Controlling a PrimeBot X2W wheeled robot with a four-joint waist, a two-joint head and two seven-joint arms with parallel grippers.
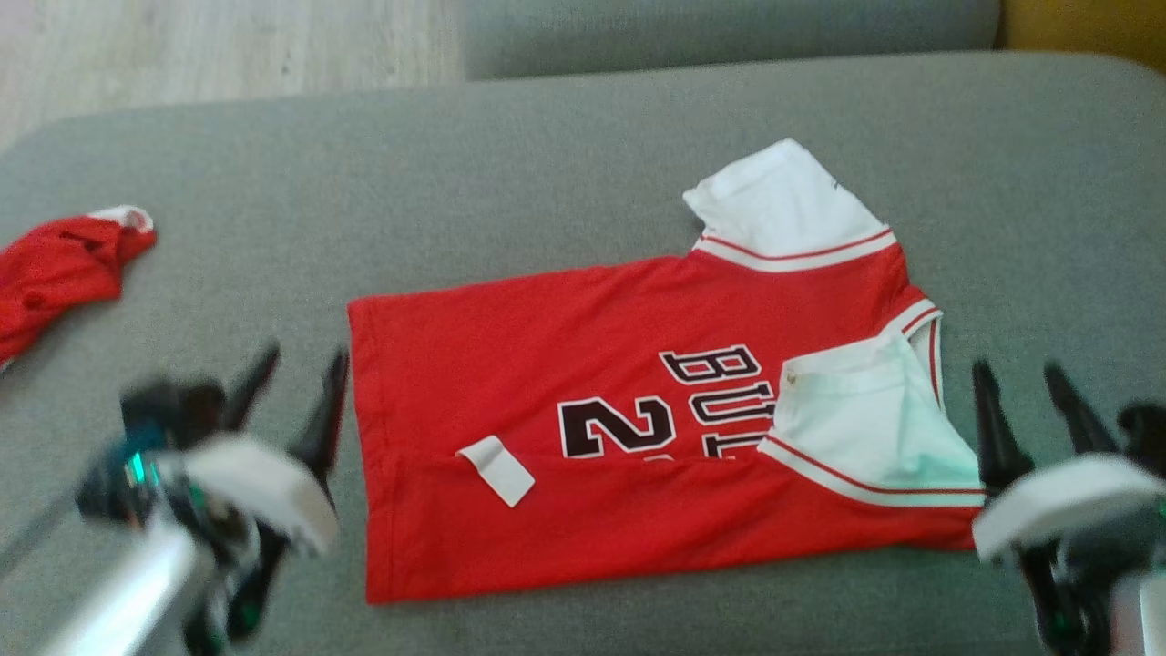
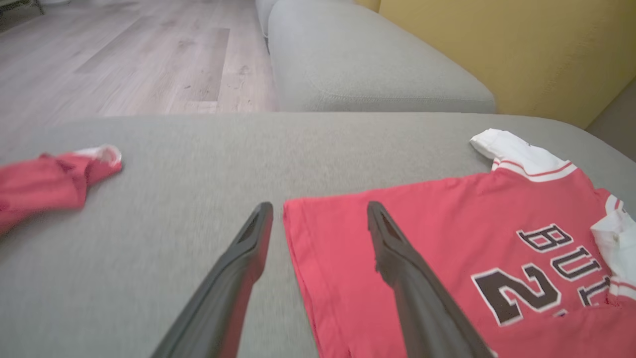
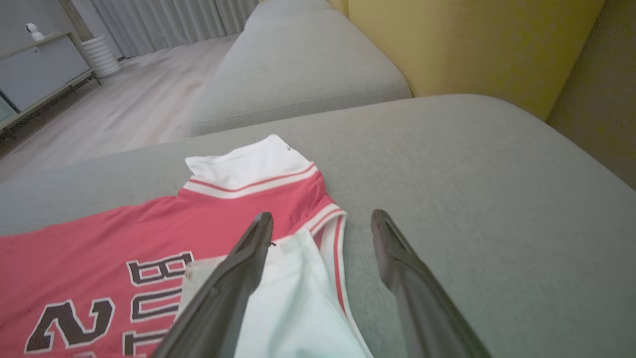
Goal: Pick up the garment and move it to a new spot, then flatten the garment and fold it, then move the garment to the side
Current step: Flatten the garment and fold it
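- Where the grey sofa (image 1: 565,164) seat spreads out in the head view, the red shirt (image 1: 592,364) lies flat on it, a little right of the middle, hem to the left and collar end to the right.
- Its dark "BUL" and "2" lettering (image 1: 674,401) reads sideways, and a near strip of red lies over the lower part of it.
- A white tag (image 1: 496,469) shows at that strip's edge.
- The far white sleeve (image 1: 783,205) sticks out toward the sofa's back; the near white sleeve (image 1: 865,410) is turned in over the chest.
- The left gripper (image 1: 305,357) is at the lower left, just beside the hem, blurred in the head view.
- Its jaws stand wide apart and hold nothing.
- In the left wrist view the left gripper (image 2: 319,206) straddles the hem edge of the shirt (image 2: 447,223): one finger over bare sofa, the other over red cloth.
- The right gripper (image 1: 1016,369) is at the lower right, just beside the collar end, jaws spread and empty.
- In the right wrist view the right gripper (image 3: 322,215) has one finger over the near sleeve (image 3: 298,298) and the other over the sofa (image 3: 497,199).
- Whether any finger touches cloth I cannot tell.
- A second red garment (image 1: 55,273) lies crumpled at the sofa's far left, well apart from the shirt.
- Pale wood floor (image 2: 124,49) lies beyond the seat.
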